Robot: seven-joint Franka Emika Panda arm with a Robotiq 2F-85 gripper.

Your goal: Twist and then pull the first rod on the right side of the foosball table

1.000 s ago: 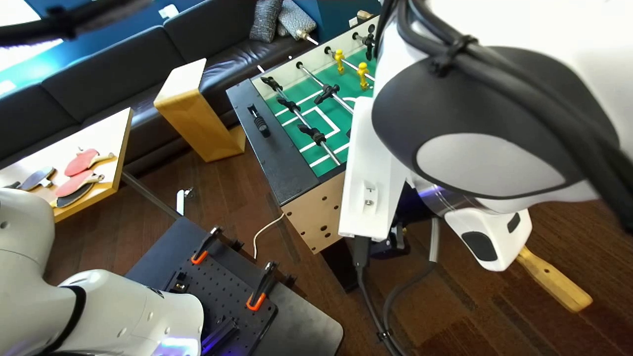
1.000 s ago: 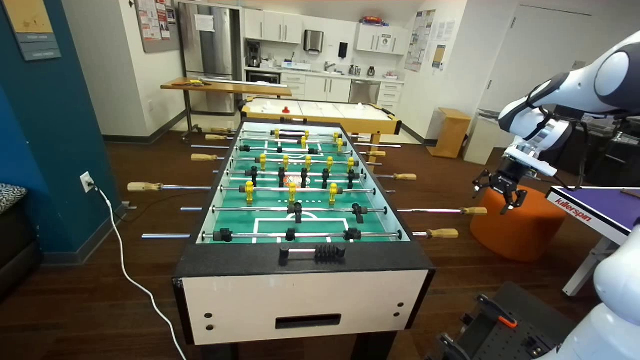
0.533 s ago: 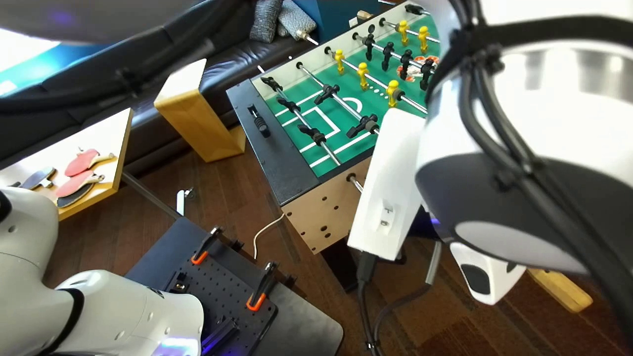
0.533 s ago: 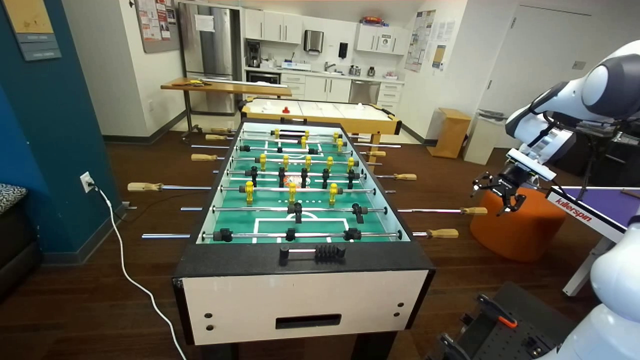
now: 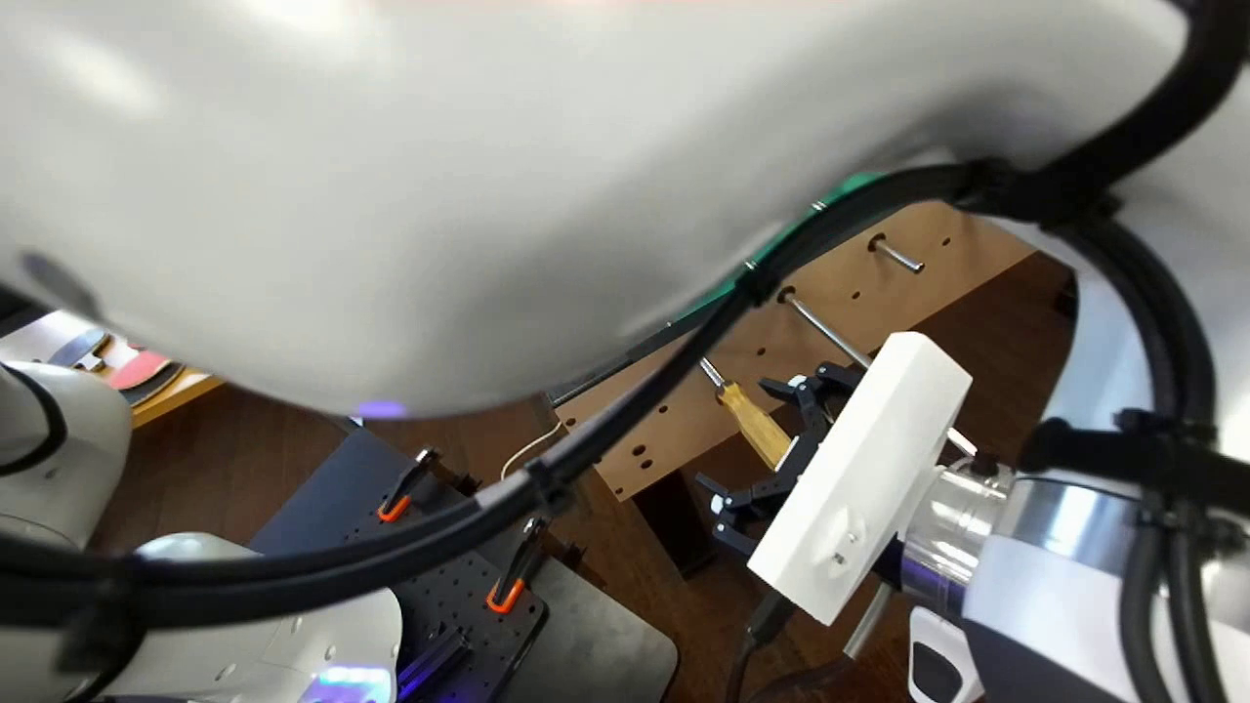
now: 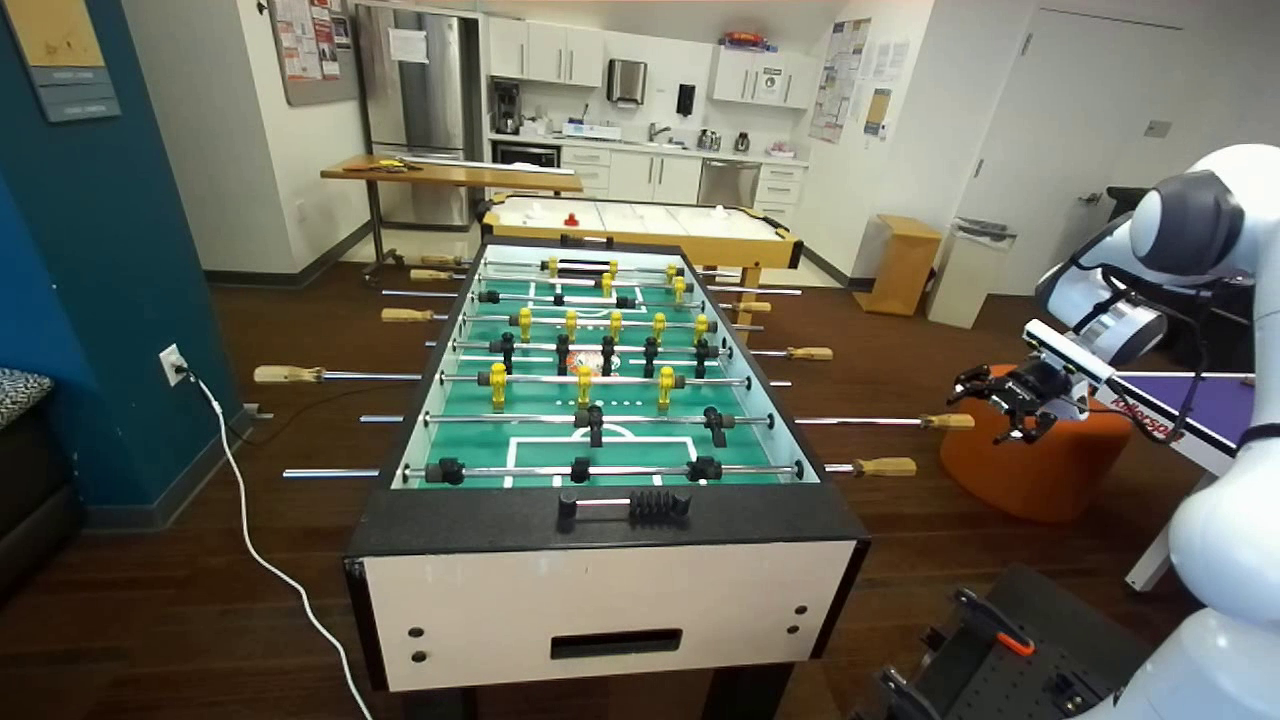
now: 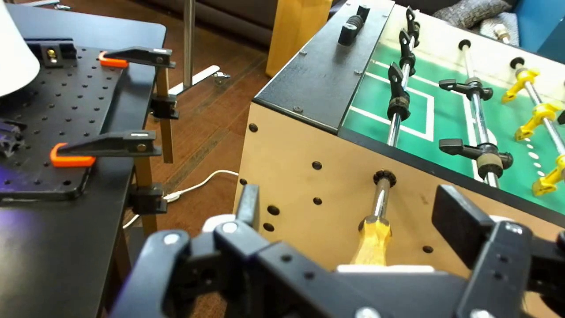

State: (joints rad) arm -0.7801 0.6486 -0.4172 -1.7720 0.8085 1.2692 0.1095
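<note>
Foosball table (image 6: 740,520) is filling the middle of an exterior view, its white end panel (image 6: 610,592) facing six o'clock and its green pitch (image 6: 545,455) running up toward twelve. Beyond its far end, at twelve o'clock, an air hockey table (image 6: 740,243) is standing. A white robot arm (image 6: 1225,530) is standing at three o'clock; in an exterior view its blurred shell (image 5: 439,195) is covering the top from ten o'clock round to two, hiding most of the pitch. Toward nine o'clock in the wrist view, a black counter (image 7: 39,247) is carrying a perforated board (image 7: 81,110). An orange ottoman (image 6: 1040,470) is sitting at three o'clock from the foosball table.

The first rod (image 7: 382,198), silver and endmost, is poking out of the tan side panel (image 7: 291,145) at three o'clock in the wrist view. The pincer (image 7: 354,211) is hanging with its two black fingers (image 7: 461,221) spread wide. The rod's tapered tan wooden handle (image 7: 374,240) is showing near four o'clock in both exterior views, and between the fingers in the wrist view; in an exterior view a gap is separating its rounded end (image 6: 908,467) from the pincer, toward two o'clock. Two orange-tipped clamps (image 7: 110,148) are gripping the counter's edge at nine and ten o'clock in the wrist view. Three black player figures (image 7: 397,81) are lining the rod over the pitch.
</note>
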